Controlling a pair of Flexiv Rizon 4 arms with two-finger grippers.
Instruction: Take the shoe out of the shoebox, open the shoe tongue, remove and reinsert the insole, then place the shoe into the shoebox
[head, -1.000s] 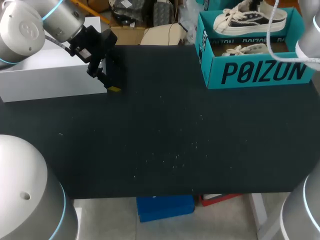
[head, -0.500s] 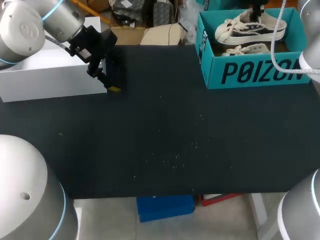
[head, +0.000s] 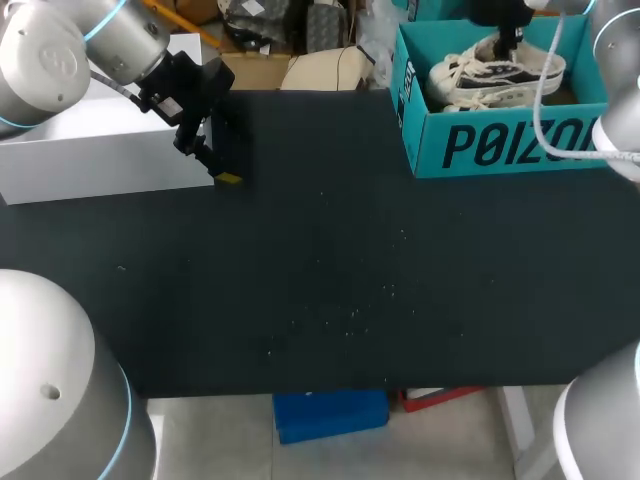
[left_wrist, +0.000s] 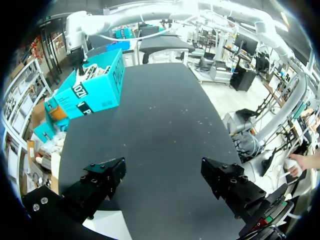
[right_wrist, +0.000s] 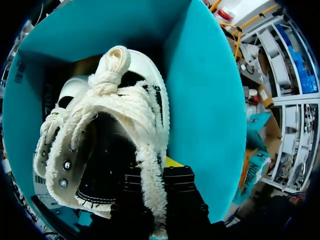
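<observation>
Shoebox (head: 500, 148), table's 1 o'clock | right gripper (right_wrist: 155, 166) clamped on shoe (right_wrist: 100, 125) collar, apparently for lifting out | left gripper (left_wrist: 164, 170), 10 o'clock, jaws apart, parked clear.

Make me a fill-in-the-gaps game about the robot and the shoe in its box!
The shoe lies ____ the teal shoebox.
The right hand reaches into the shoebox and grips the ____.
The left hand is over the table with its fingers ____, holding nothing.
The table top is coloured ____.
Missing words: inside; shoe; open; black.
</observation>
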